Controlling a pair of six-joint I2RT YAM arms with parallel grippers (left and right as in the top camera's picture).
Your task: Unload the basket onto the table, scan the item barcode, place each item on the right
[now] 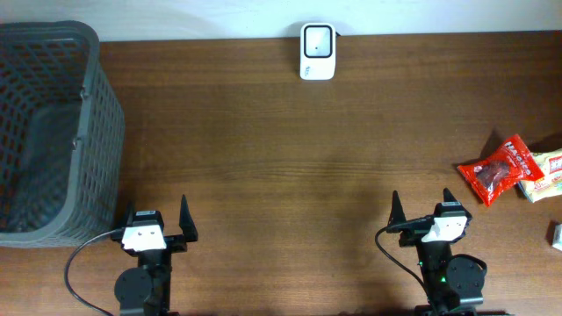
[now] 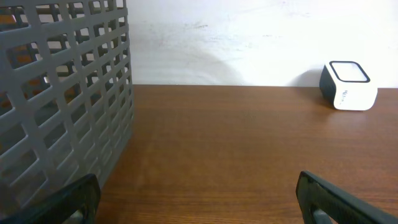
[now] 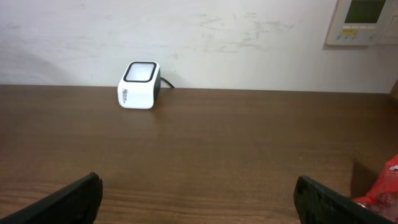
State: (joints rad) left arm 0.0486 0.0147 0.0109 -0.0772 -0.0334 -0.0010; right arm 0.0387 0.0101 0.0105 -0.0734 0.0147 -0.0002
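Observation:
The item nearest my right arm is a red snack packet (image 1: 500, 169) lying flat at the table's right side; only its corner (image 3: 382, 190) shows in the right wrist view. A white barcode scanner (image 1: 317, 51) stands at the table's far edge, and both wrist views see it (image 2: 348, 86) (image 3: 139, 84). My right gripper (image 1: 423, 215) (image 3: 198, 185) sits open near the front edge, left of and nearer than the packet, with nothing between its fingers. At the front left, my left gripper (image 1: 158, 219) (image 2: 196, 186) is open and empty too.
A tall grey mesh basket (image 1: 53, 132) (image 2: 56, 93) stands at the left, close beside my left gripper. A beige packet (image 1: 546, 175) lies against the red one, and a small white item (image 1: 557, 233) sits at the right edge.

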